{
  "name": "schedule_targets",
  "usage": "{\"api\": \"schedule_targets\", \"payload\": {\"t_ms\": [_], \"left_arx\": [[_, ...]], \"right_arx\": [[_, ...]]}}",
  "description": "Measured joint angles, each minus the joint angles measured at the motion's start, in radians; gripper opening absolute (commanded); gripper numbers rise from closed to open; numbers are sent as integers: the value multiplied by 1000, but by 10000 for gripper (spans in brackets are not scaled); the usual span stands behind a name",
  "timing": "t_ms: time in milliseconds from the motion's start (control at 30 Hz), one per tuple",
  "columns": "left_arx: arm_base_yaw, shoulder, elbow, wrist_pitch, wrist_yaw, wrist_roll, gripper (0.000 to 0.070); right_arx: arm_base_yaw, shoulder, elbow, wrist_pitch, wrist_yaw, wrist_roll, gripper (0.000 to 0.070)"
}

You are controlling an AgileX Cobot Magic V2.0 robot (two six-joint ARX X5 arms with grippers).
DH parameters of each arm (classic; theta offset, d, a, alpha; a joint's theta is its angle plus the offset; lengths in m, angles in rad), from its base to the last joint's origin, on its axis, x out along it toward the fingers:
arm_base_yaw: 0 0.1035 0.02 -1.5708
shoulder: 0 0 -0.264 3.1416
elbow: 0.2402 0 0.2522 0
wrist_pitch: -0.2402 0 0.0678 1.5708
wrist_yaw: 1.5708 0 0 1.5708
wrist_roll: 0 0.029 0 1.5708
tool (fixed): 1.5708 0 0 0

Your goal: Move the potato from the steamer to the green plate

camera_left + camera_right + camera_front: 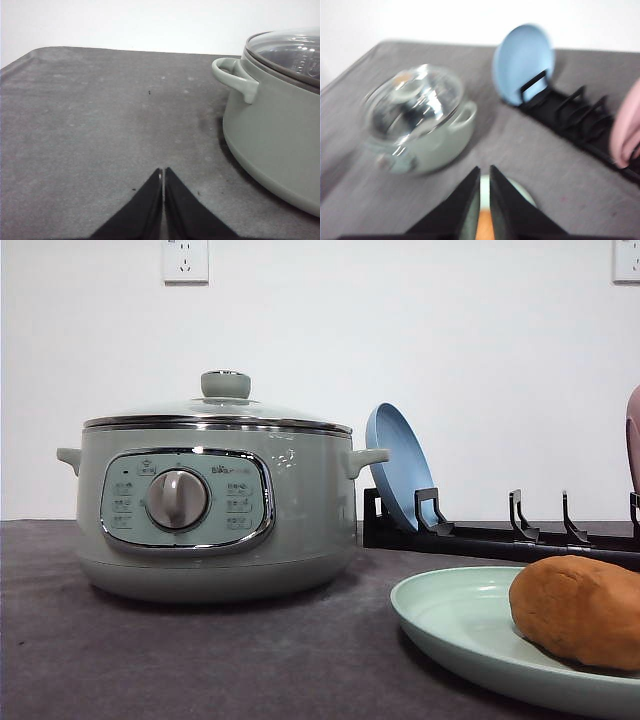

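Observation:
The potato (580, 610), an orange-brown oval lump, lies on the pale green plate (450, 620) at the front right of the table. The sage-green steamer (215, 510) stands to the left with its glass lid on. In the right wrist view my right gripper (484, 170) hangs above the plate (527, 197), fingers nearly together and holding nothing; a strip of potato (484, 230) shows below them. That view is blurred. My left gripper (163, 172) is shut and empty over bare cloth, with the steamer (275, 140) off to one side of it.
A black dish rack (500, 535) stands behind the plate, with a blue plate (395, 465) upright in its left end. A pink object (633, 435) sits at the rack's right end. Grey cloth covers the table; a white wall is behind.

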Motion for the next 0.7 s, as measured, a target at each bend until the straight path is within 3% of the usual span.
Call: {"api": "schedule_targets", "payload": {"t_ms": [167, 333, 500, 700], "left_arx": [[0, 0, 0, 0, 0, 0, 0], [0, 0, 0, 0, 0, 0, 0], [0, 0, 0, 0, 0, 0, 0], [0, 0, 0, 0, 0, 0, 0]], "right_arx": [[-204, -98, -296, 400, -23, 0, 22], [-353, -222, -628, 767, -52, -6, 22], [-443, -344, -890, 800, -22, -14, 22], [-448, -465, -1063, 799, 35, -62, 22]]}}
